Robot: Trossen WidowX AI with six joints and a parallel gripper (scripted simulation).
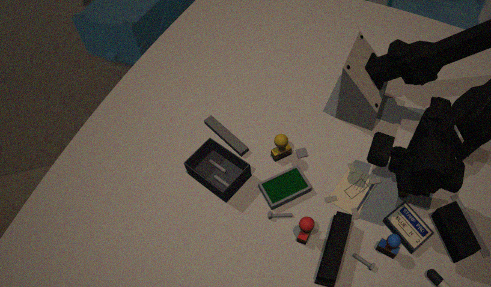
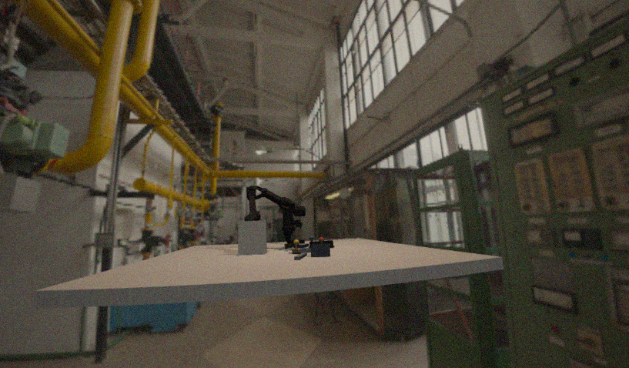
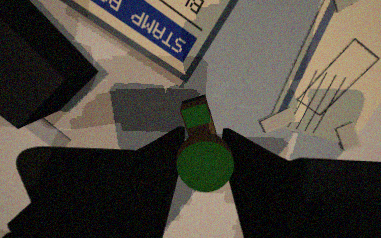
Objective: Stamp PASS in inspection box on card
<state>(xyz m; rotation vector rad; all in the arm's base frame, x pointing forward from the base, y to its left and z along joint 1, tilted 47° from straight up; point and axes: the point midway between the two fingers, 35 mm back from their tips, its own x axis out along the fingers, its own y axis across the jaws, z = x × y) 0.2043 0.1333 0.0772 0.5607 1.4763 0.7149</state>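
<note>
My gripper (image 3: pixel 203 134) is shut on a green stamp (image 3: pixel 205 167), at its round knob and neck, in the wrist view. The arm hides this stamp in the top view; no lettering shows on it. The card (image 1: pixel 339 199) (image 3: pixel 336 30) lies beside the gripper, partly shaded, with the outlined box (image 1: pixel 348 195) (image 3: pixel 367 49) on it. Several thin dark lines cross the box; no readable print shows. An open green ink pad (image 1: pixel 286 185) lies left of the card. A closed pad (image 1: pixel 407 227) (image 3: pixel 165 39) labelled STAMP PAD, BLUE lies close to the gripper.
Yellow (image 1: pixel 280 141), red (image 1: pixel 306 224) and blue (image 1: pixel 393 241) stamps stand around the pads. A dark tray (image 1: pixel 236 187), a long black block (image 1: pixel 333 249), a black box (image 1: pixel 455 231), a grey bar (image 1: pixel 225 135) and bolts (image 1: pixel 280 215) (image 1: pixel 363 261) lie on the bench.
</note>
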